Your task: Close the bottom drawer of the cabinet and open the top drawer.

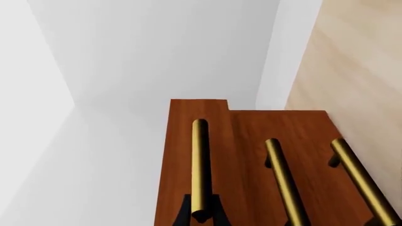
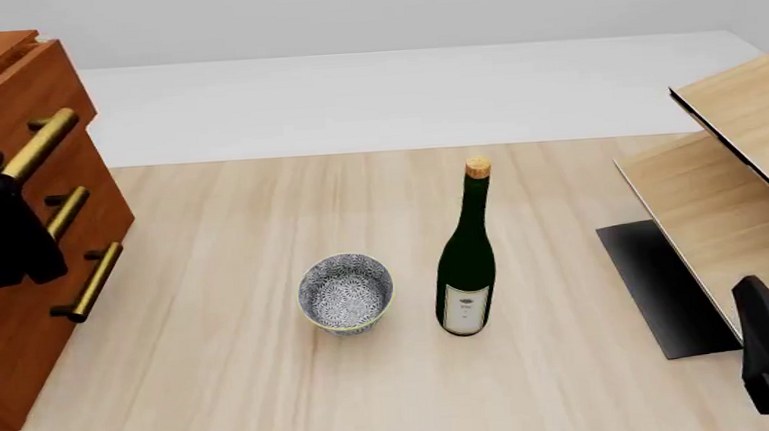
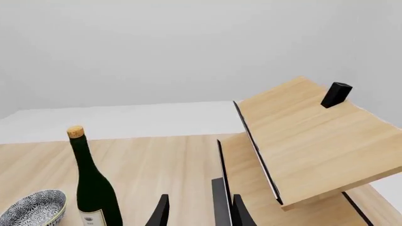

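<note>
1. The cabinet (image 2: 18, 328) stands at the far left of the pale wood surface (image 2: 235, 385), its three brass handles facing right.
2. The top drawer (image 2: 23, 92) stands out beyond the two fronts below it; the left wrist view shows its front (image 1: 182, 160) stepped forward of them.
3. The bottom drawer (image 2: 44, 336) sits flush with the middle drawer (image 2: 91, 208); its handle (image 2: 92, 281) is free.
4. The left gripper (image 1: 201, 213) is at the top drawer's handle (image 1: 201, 160). Its dark jaws sit on either side of the bar, closed against it.
5. The right gripper (image 3: 197, 212) hangs low at the right of the surface, well apart from the cabinet. Its jaws are parted, with nothing between them.
6. A patterned bowl (image 2: 345, 293) and a dark green bottle (image 2: 467, 260) stand near the middle of the surface, just beside each other.
7. A pale shelf unit (image 2: 730, 184) occupies the right side; a small black block (image 3: 336, 94) rests on its top board.
</note>
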`<state>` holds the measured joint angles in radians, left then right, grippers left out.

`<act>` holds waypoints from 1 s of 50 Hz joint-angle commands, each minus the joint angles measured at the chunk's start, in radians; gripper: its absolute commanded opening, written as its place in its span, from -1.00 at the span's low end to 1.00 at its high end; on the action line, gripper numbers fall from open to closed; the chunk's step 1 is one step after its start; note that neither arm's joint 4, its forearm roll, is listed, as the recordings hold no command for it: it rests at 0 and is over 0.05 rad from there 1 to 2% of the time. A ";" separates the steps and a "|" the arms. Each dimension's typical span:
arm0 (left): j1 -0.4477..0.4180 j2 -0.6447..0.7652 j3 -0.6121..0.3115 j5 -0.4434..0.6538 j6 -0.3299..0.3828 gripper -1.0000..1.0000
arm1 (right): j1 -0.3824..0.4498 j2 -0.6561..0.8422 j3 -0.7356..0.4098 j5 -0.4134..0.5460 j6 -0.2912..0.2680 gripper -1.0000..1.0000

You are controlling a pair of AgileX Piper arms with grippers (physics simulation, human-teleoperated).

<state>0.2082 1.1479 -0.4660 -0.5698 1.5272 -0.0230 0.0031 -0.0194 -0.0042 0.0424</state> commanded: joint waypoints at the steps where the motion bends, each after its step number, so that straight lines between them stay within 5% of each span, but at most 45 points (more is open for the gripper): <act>1: -0.064 0.009 0.001 0.007 0.007 -1.00 | -0.001 0.000 0.000 0.000 0.003 1.00; 34: -0.074 0.024 -0.009 0.005 0.002 -1.00 | -0.001 0.000 -0.001 -0.001 0.005 1.00; 35: -0.073 0.021 -0.014 0.010 -0.004 1.00 | -0.001 0.000 -0.001 -0.001 0.004 1.00; 50: -0.064 0.015 -0.013 0.019 -0.007 1.00 | -0.001 0.000 -0.001 -0.001 0.004 1.00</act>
<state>0.1485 1.1591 -0.4767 -0.5540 1.5221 -0.0233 0.0028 -0.0200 -0.0052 0.0465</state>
